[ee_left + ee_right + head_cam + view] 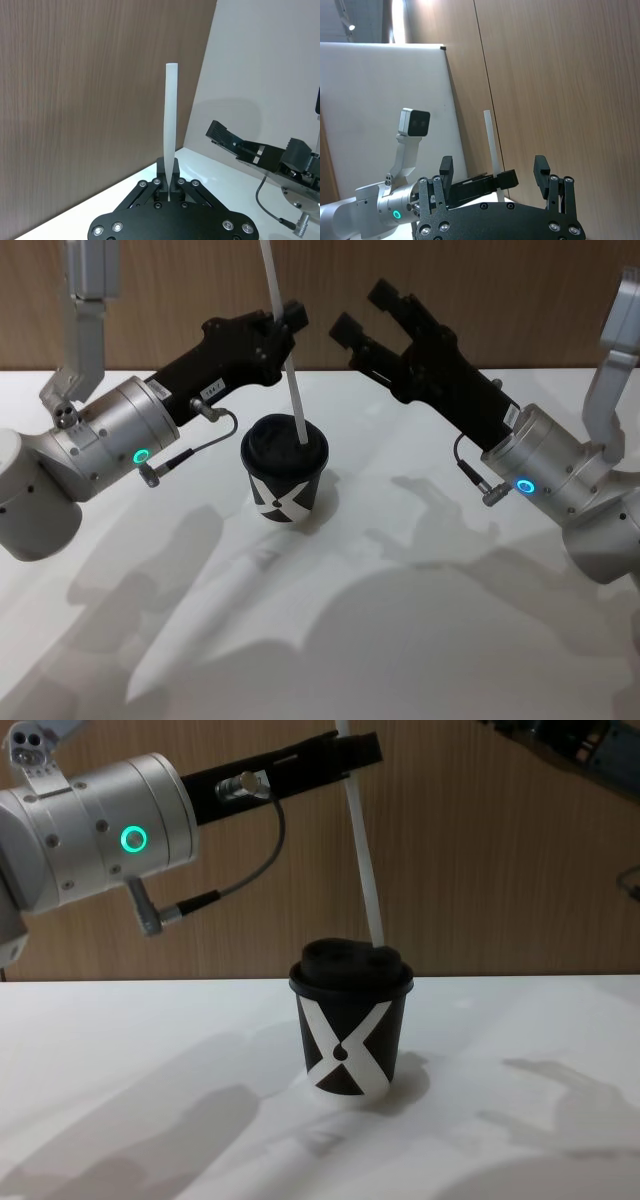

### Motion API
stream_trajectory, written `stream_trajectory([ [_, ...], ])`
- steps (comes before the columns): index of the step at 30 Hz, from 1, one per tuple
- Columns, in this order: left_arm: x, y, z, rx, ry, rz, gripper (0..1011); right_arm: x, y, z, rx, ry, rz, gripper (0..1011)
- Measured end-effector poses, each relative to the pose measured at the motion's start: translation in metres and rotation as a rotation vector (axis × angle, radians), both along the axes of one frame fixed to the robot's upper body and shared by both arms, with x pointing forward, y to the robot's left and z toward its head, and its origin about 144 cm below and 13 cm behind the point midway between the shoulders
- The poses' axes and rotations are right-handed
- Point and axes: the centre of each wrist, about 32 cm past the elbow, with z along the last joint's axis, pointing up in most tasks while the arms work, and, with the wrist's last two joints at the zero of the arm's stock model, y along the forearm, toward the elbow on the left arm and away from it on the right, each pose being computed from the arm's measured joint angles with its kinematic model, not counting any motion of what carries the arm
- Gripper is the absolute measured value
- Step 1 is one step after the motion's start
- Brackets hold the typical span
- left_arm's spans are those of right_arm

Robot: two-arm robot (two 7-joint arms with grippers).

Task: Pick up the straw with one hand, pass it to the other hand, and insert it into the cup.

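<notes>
- The jaws of the left gripper (pixel 291 322) are closed on the straw (pixel 290 370), pinching it partway up its length, above the cup's far side in the head view.
- The left wrist view shows that grip most plainly: the left gripper (pixel 169 186) has its two fingers pressed together around the base of the visible straw (pixel 171 135), which rises straight away from the camera against the wood-panelled wall.
- The chest view shows the left gripper (pixel 352 752) from the side, reaching in from the upper left, with the straw (pixel 366 860) slanting down from it to the cup.
- The cup (pixel 284 472) stands upright on the white table (pixel 420 620), between the two arms, its white X facing the robot.
- In the chest view the straw's lower end meets the right-hand side of the domed lid of the cup (pixel 350 1038); how deep it goes inside cannot be told.
- In the head view the straw's lower end sits at the lid's right part, and its upper end runs off the top edge.
- The jaws of the right gripper (pixel 362 312) stand wide open and hold nothing; it hovers just to the right of the straw, above and behind the cup.
- The right wrist view shows the spread fingers of the right gripper (pixel 492 170), with the left gripper's tip and the straw (pixel 492 150) between them, not touched by them.
</notes>
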Motion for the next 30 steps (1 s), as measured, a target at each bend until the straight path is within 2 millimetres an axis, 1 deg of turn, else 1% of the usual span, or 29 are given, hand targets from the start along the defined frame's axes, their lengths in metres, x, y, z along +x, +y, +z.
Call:
stream_trajectory([
  [30, 0.009, -0.005, -0.011, 0.011, 0.014, 0.027, 19, 0.000, 0.000, 0.000, 0.000, 0.000, 0.000, 1001],
])
